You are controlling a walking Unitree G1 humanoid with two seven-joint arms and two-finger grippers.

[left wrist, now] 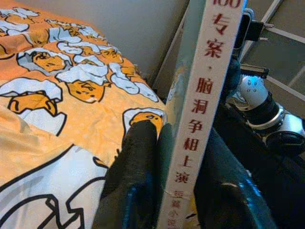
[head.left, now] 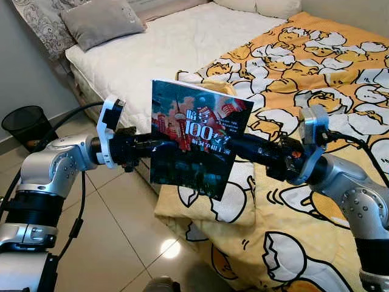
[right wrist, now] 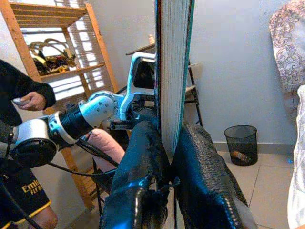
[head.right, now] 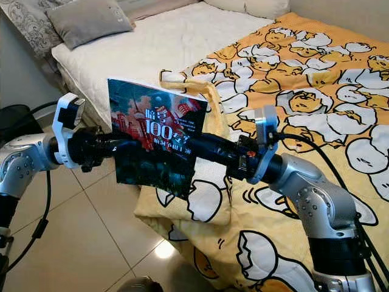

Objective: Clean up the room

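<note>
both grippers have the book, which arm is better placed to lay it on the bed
Probably right. The right gripper grips the book from the bed side; the left gripper holds its floor-side edge.

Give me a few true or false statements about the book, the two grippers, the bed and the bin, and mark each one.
1. Both grippers hold the dark-covered paperback book upright, the left gripper at one edge, the right gripper at the other. True.
2. The book lies flat on the white quilted mattress. False: it is held in the air in front of the bed.
3. A black mesh wastebasket stands on the tiled floor by the wall. True.
4. The yellow egg-print blanket is folded on the floor. False: it is spread over the bed.
</note>
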